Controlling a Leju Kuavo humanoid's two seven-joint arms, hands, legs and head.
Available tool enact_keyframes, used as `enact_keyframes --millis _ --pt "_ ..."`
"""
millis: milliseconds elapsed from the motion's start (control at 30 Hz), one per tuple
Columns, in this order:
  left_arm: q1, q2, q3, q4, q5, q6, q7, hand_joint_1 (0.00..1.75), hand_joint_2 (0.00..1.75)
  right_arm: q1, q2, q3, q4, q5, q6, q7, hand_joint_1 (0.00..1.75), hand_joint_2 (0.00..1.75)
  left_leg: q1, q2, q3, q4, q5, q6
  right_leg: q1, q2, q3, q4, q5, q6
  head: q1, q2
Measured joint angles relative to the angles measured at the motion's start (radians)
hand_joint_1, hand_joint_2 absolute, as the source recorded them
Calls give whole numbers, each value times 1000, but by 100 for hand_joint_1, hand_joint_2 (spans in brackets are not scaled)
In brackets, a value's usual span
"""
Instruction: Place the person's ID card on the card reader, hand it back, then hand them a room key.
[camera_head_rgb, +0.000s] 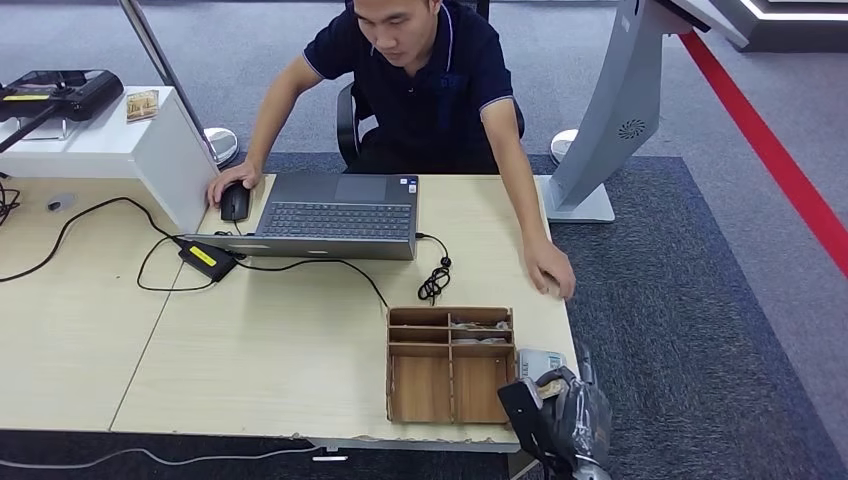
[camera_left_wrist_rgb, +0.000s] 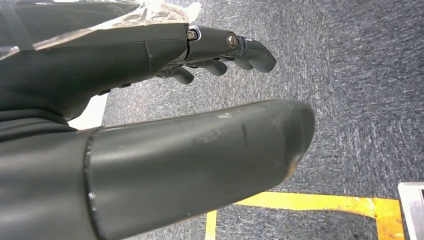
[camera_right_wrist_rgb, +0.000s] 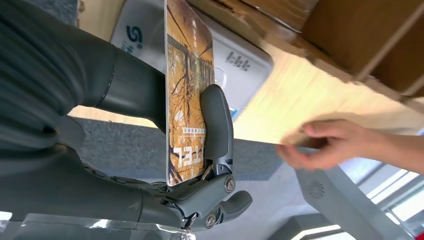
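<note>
My right hand (camera_head_rgb: 560, 415) hangs at the table's front right corner, just off the edge. It pinches an orange-brown printed card (camera_right_wrist_rgb: 187, 100) upright between thumb and fingers (camera_right_wrist_rgb: 216, 125); I cannot tell whether it is the ID card or a room key. The white card reader (camera_head_rgb: 535, 360) lies on the table beside the hand, and the card is above it (camera_right_wrist_rgb: 240, 65), not touching. The person's hand (camera_head_rgb: 552, 272) rests at the table's right edge, blurred in the right wrist view (camera_right_wrist_rgb: 325, 145). My left hand (camera_left_wrist_rgb: 165, 60) hangs over the carpet with its fingers apart and nothing in it.
A wooden compartment tray (camera_head_rgb: 450, 365) with cards in its far slots stands left of the reader. A laptop (camera_head_rgb: 335, 215), mouse (camera_head_rgb: 234, 202) and cables lie toward the person. A white box (camera_head_rgb: 110, 145) stands at the far left, a grey kiosk stand (camera_head_rgb: 610, 120) at the right.
</note>
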Motion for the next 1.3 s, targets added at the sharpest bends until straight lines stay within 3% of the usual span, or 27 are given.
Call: enact_keyframes --millis 633,1300 --pt "-1 0 -36 0 -3 -2 0 0 0 -48 56 8 -141 49 0 -71 175 175 0 0 0 0 0 0 0 0 0 0 0 0 0 0" --pt "-5 2 -64 0 -12 -12 -11 0 0 -85 145 16 -172 17 0 -164 175 175 0 0 0 0 0 0 0 0 0 0 0 0 0 0"
